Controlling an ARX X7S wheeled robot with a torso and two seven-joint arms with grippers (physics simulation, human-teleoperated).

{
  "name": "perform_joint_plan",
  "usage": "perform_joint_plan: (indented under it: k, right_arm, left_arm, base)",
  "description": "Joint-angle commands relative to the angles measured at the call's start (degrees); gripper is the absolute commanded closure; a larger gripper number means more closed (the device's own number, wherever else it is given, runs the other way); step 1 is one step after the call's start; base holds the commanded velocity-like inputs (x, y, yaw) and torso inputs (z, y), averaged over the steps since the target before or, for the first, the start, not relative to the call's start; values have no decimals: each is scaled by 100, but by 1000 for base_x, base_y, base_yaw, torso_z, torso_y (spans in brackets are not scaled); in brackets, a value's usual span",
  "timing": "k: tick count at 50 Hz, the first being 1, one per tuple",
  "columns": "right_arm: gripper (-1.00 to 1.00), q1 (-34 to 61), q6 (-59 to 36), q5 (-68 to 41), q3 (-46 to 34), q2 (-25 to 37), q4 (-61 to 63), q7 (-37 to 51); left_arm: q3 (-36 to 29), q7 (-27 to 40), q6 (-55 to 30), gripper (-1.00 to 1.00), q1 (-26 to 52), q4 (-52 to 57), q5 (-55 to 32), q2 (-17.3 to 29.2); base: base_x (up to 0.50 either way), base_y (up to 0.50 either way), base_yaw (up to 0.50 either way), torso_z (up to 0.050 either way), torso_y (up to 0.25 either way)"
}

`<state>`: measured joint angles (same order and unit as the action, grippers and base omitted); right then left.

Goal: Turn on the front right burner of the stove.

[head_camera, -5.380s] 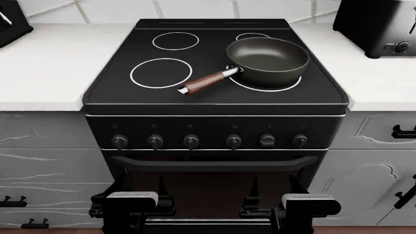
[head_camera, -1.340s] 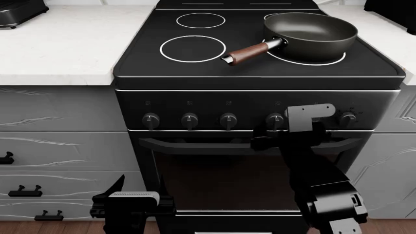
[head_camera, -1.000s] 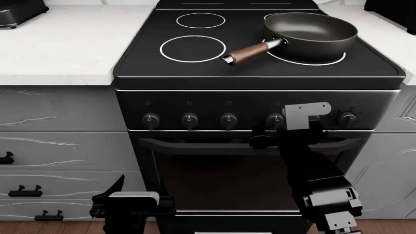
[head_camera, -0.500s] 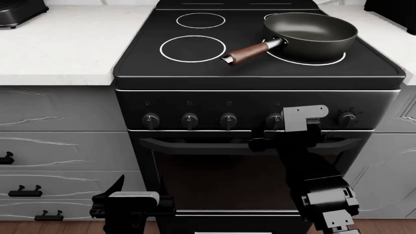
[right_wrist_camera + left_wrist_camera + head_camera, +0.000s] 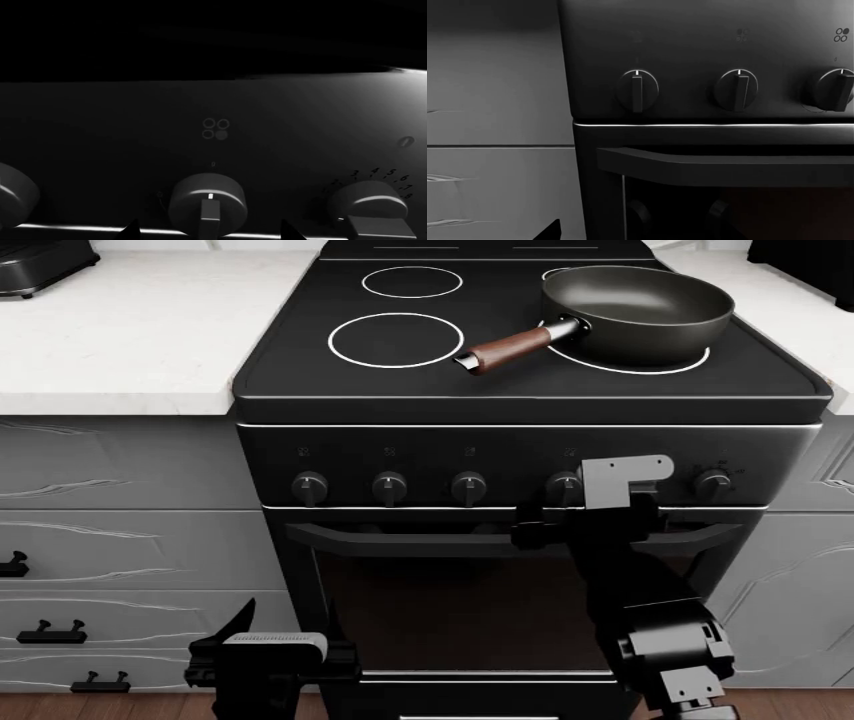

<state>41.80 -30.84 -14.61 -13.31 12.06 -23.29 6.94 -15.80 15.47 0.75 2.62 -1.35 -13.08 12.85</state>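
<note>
The black stove (image 5: 400,390) fills the head view. Its front right burner (image 5: 627,368), the widest white ring, lies mostly under a dark frying pan (image 5: 641,300) with a brown handle. My right gripper (image 5: 627,490) is raised against the knob panel, covering the fifth knob from the left. In the right wrist view the right gripper (image 5: 208,231) is open, with one fingertip (image 5: 130,231) on each side of a round knob (image 5: 208,204). Above that knob is a four-circle icon (image 5: 215,129) with the lower right circle filled. My left gripper (image 5: 274,650) hangs low before the oven door, open and empty.
The oven door's bar handle (image 5: 400,538) runs just under the knobs and shows in the left wrist view (image 5: 720,167). A numbered knob (image 5: 370,207) sits beside the framed one. White counters (image 5: 120,330) flank the stove, with grey drawers (image 5: 120,540) below and a black appliance (image 5: 40,262) at the far left.
Over the last second my right gripper has shifted slightly down and left at the knob panel. Earlier it hung low beside the left one. The left arm has not moved.
</note>
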Motion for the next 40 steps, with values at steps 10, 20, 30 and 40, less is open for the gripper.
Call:
perform_joint_plan:
  k: [10, 20, 30, 40]
  right_arm:
    - [100, 41, 138, 2, -75, 9, -156, -34]
    - [100, -1, 102, -22, -82, 66, 5, -16]
    - [100, 7, 106, -25, -110, 86, 1, -11]
    - [100, -13, 106, 51, -242, 142, 56, -26]
  left_arm:
    - [-43, 39, 16, -100, 10, -6, -35, 32]
    - [-65, 56, 20, -100, 16, -8, -51, 48]
    - [-87, 79, 26, -100, 21, -12, -61, 62]
    - [-107, 106, 33, -100, 25, -14, -67, 75]
  base:
    - [0, 0, 0, 0, 0]
    - [0, 0, 0, 0, 0]
    - [0, 0, 0, 0, 0]
    - [0, 0, 0, 0, 0]
